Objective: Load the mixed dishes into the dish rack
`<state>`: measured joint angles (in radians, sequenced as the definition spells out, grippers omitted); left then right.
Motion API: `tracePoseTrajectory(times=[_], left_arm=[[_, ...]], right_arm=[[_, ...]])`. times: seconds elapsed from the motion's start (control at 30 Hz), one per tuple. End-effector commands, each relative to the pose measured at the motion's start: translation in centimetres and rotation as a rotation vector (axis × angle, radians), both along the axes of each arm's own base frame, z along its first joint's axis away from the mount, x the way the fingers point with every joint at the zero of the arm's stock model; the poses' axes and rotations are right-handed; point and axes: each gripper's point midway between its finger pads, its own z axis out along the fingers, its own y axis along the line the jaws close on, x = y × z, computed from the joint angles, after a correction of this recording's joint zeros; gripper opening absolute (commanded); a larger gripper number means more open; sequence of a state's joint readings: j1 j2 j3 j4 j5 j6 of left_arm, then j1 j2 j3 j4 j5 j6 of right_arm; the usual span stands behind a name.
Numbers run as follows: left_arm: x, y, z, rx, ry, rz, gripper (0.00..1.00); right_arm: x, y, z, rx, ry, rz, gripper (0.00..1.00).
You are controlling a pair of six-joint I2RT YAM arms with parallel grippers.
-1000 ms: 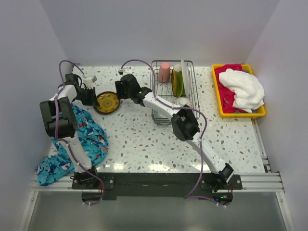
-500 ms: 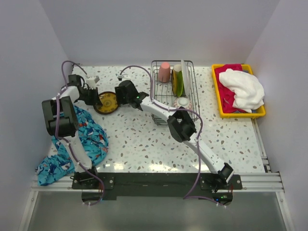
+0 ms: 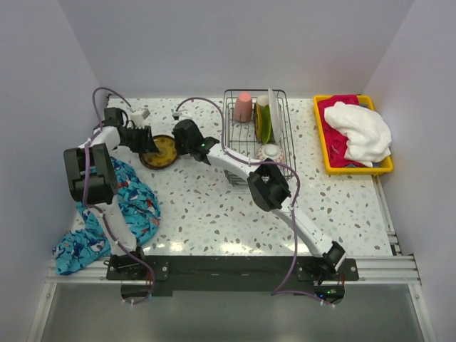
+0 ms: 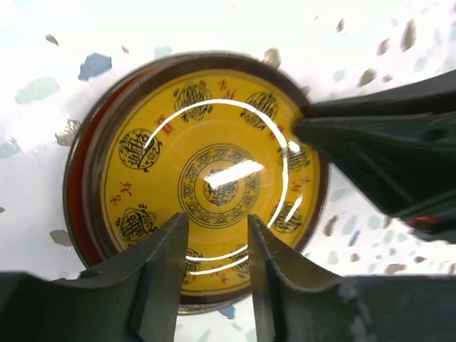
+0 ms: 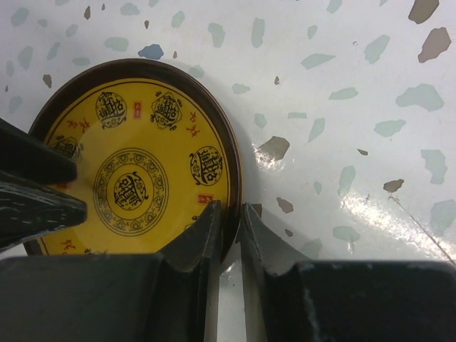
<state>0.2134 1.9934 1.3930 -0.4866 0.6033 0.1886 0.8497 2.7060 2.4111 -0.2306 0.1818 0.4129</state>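
Note:
A yellow plate with a dark red rim [image 3: 158, 152] lies flat on the table left of the dish rack [image 3: 285, 146]. My right gripper [image 3: 184, 140] is shut on the plate's right rim; in the right wrist view its jaws [image 5: 229, 210] pinch the rim of the plate [image 5: 135, 178]. My left gripper [image 3: 146, 141] is open over the plate's left side; in the left wrist view it [image 4: 214, 221] straddles the plate's near edge [image 4: 214, 135] without gripping. The rack holds a pink cup [image 3: 244, 107], a lime-green plate [image 3: 263, 121] and a small bowl [image 3: 271, 152].
A blue patterned cloth [image 3: 117, 214] lies at the left by the left arm's base. A yellow plastic tray [image 3: 326, 142] with white and red cloths sits at the back right. The right arm stretches across the rack's front-left corner.
My left gripper has moved right, over the plate. My right gripper has moved down onto the plate's right rim. The plate has stayed in place.

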Motion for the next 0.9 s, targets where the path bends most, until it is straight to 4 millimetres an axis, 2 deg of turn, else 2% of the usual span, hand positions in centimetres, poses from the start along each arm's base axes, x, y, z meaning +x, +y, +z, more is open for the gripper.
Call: tracePoseTrajectory(times=[0.0,0.03,0.07,0.17,0.27,0.3,0.37,0.4,0.43,0.5,0.53,0.6,0.7,0.73,0.77,0.87], left_arm=[[2.6,-0.7,10.0,-0.037,-0.249,0.008,0.45],[2.9,-0.6,11.1,-0.033,-0.285,0.011,0.46],[2.9,-0.6,12.8,-0.030,-0.324,0.022,0.47],[2.6,-0.5,14.6,-0.014,-0.370,0.036,0.50],[1.9,0.1,14.5,0.031,-0.373,0.048,0.51],[1.6,0.3,14.1,0.037,-0.367,0.048,0.51],[1.1,0.7,14.0,0.048,-0.368,0.042,0.52],[0.8,0.8,13.8,0.047,-0.365,0.040,0.53],[0.7,0.9,13.9,0.048,-0.373,0.030,0.53],[0.2,0.7,14.3,0.040,-0.409,-0.027,0.54],[0.0,0.6,14.4,0.039,-0.425,-0.058,0.54],[-0.8,-0.2,14.8,0.025,-0.487,-0.188,0.55],[-1.4,-0.4,14.1,0.064,-0.523,-0.303,0.57],[-1.6,-0.5,13.6,0.075,-0.521,-0.327,0.57],[-1.6,-0.4,13.1,0.093,-0.539,-0.363,0.58],[-2.3,-1.3,11.0,0.049,-0.526,-0.469,0.59]], right_arm=[[0.9,-1.4,7.1,-0.012,-0.125,-0.020,0.07],[0.8,-1.6,7.2,-0.018,-0.128,-0.018,0.04],[0.8,-1.7,8.4,-0.017,-0.145,-0.013,0.00],[0.6,-2.1,9.7,-0.019,-0.159,-0.010,0.00],[0.2,-2.1,10.4,-0.010,-0.159,0.007,0.00],[0.1,-2.1,11.6,0.005,-0.168,0.015,0.00],[-0.5,-1.8,12.3,0.016,-0.166,0.049,0.00],[-0.7,-1.9,13.8,0.033,-0.180,0.061,0.00],[-1.1,-1.9,13.8,0.025,-0.183,0.086,0.00],[-2.0,-1.4,15.1,0.058,-0.205,0.151,0.00],[-2.7,-1.7,16.0,0.062,-0.216,0.172,0.00],[-3.6,-1.5,16.6,0.067,-0.241,0.239,0.00],[-4.8,-1.7,16.7,0.052,-0.242,0.309,0.00],[-5.0,-1.8,16.0,0.041,-0.233,0.323,0.00],[-5.3,-1.9,16.9,0.050,-0.258,0.343,0.00],[-5.9,-2.1,16.8,0.046,-0.267,0.378,0.00]])
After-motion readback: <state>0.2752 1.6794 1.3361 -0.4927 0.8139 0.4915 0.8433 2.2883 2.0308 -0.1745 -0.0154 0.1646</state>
